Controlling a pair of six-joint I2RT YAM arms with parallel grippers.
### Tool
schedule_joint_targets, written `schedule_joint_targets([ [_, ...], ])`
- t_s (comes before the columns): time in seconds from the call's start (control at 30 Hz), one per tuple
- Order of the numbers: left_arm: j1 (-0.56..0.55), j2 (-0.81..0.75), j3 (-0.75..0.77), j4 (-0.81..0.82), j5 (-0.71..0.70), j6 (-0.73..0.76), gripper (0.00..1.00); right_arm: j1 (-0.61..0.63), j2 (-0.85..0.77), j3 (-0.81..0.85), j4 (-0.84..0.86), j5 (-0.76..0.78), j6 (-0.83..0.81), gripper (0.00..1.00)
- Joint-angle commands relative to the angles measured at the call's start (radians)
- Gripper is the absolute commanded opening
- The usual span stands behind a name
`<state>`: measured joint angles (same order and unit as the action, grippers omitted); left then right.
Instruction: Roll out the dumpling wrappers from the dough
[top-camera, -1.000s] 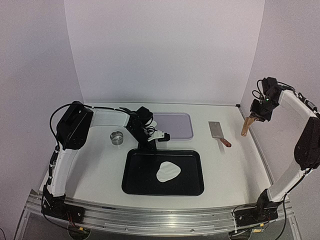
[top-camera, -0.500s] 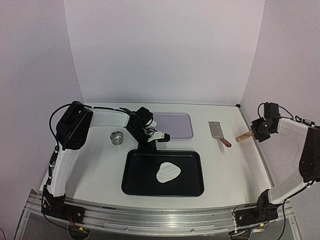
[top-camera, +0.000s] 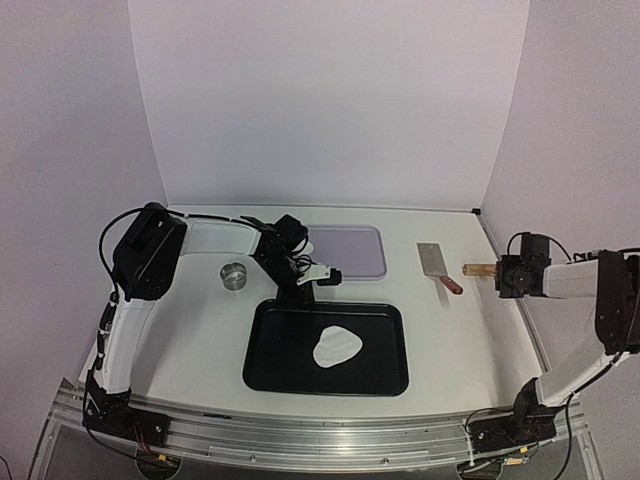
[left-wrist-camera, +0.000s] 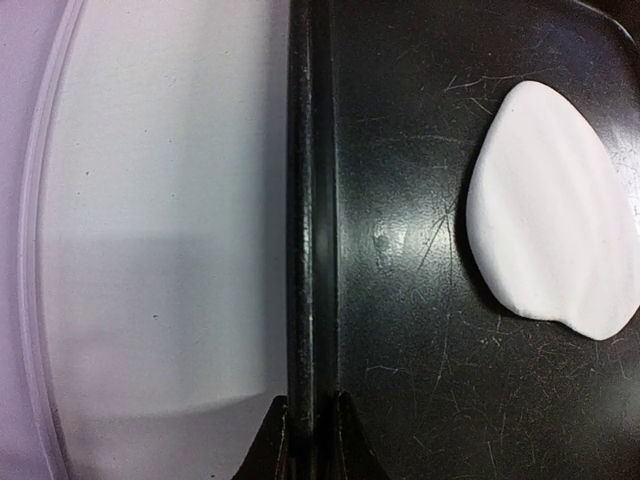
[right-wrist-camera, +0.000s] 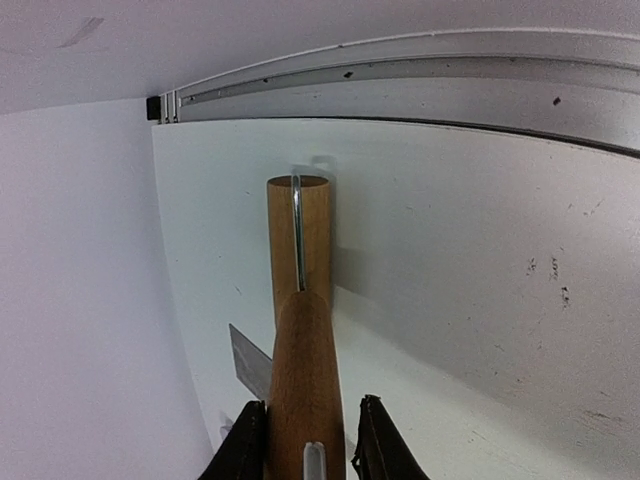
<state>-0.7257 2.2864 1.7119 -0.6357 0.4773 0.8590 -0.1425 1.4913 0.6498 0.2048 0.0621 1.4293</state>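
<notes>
Top external, left pincer (left-wrist-camera: 310, 440) nipping scratched tray (left-wrist-camera: 400, 330), right pincer (right-wrist-camera: 308, 440) clamping wooden rolling pin (right-wrist-camera: 300, 330)

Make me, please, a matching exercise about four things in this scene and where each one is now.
Things:
1. dough
2. rolling pin
3. metal ring
4. scraper

Places:
A. on the table, near the far left corner of the black tray
B. held in the right jaws
C. lying on the black tray
D. on the table, right of the lilac tray

Pairs: 1-C, 2-B, 3-A, 4-D
</notes>
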Motion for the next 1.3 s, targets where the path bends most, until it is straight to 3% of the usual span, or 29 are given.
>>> schedule_joint_targets([
  [0.0, -0.021, -0.024, -0.017, 0.008, -0.059, 0.057, 0.0, 0.002, -0.04, -0.113, 0.001, 0.021, 0.153, 0.29],
  [0.13, -0.023, -0.023, -0.014, 0.008, -0.061, 0.059, 0.0, 0.002, -0.056, -0.152, 0.001, 0.006, 0.158, 0.43],
  [0.27, -0.024, -0.025, -0.014, 0.008, -0.066, 0.06, 0.0, 0.002, -0.082, -0.176, -0.013, 0.013, 0.179, 0.5],
  [0.63, -0.025, -0.027, -0.016, 0.008, -0.074, 0.059, 0.0, 0.003, -0.168, -0.179, -0.182, 0.067, 0.2, 0.54],
  [0.87, -0.027, -0.023, 0.006, -0.013, -0.046, 0.008, 0.01, 0.003, -0.258, -0.051, -0.411, 0.117, -0.01, 0.54],
  [0.93, -0.026, -0.022, 0.01, -0.02, -0.041, -0.008, 0.07, 0.003, -0.269, -0.002, -0.471, 0.113, -0.099, 0.54],
  [1.1, -0.026, -0.019, 0.04, -0.043, -0.036, -0.029, 0.35, 0.004, -0.292, 0.081, -0.553, 0.086, -0.243, 0.54],
  [1.27, -0.026, -0.021, 0.091, -0.08, -0.028, -0.057, 0.47, 0.014, -0.32, 0.132, -0.61, 0.06, -0.354, 0.57],
])
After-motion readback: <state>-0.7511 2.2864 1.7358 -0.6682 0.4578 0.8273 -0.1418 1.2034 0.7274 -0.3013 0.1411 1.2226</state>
